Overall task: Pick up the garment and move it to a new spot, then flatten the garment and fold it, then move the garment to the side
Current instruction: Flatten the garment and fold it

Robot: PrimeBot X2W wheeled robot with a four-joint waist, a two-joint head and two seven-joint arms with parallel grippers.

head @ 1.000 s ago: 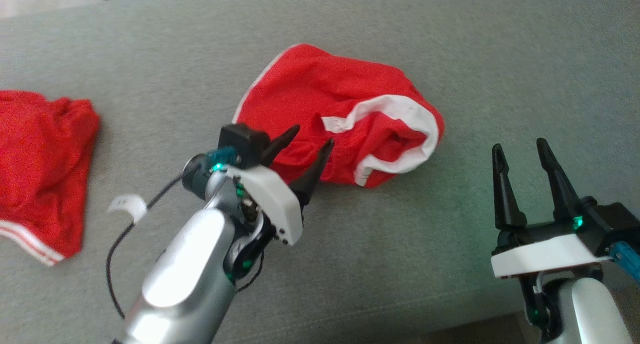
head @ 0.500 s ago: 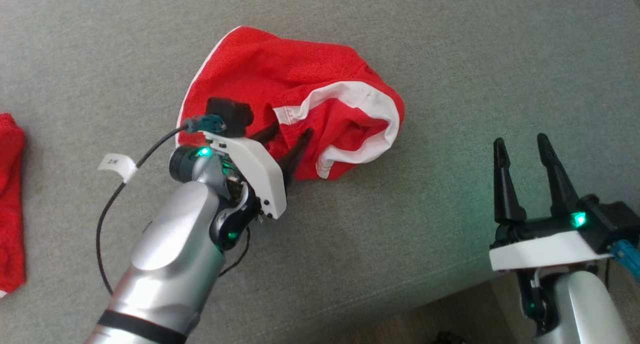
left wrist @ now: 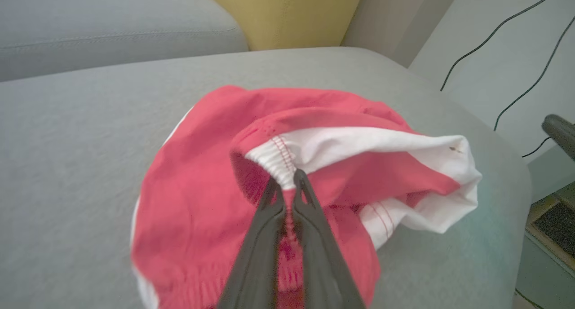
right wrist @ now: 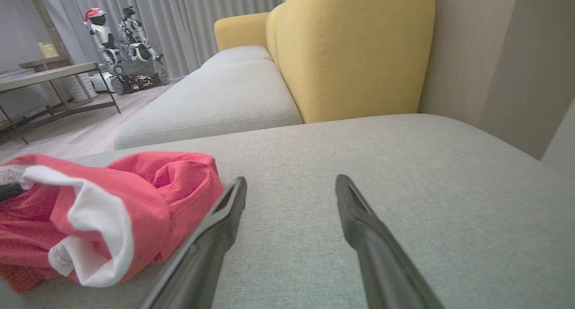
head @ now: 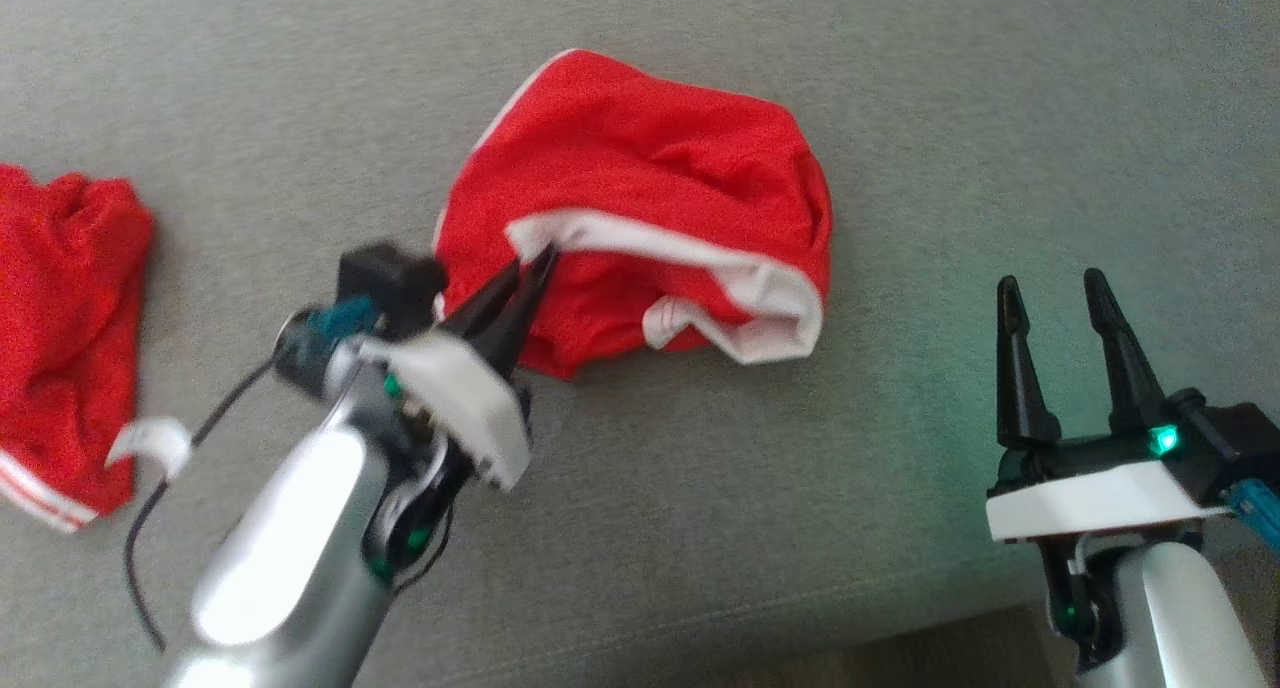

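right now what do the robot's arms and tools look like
Each arm is a glossy silver shell ending in a white wrist plate. The left tool and right tool each carry two long, tapered black fingers. A black cable with a white tag runs along the left arm to a teal plug. The right arm shows a green light and a blue plug.

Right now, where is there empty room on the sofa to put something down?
Bare cushion lies between the red garment and the open right jaws, and along the far strip beyond the garment. It is crowded on the left, where the left jaws pinch its white band, with a second red garment further left.
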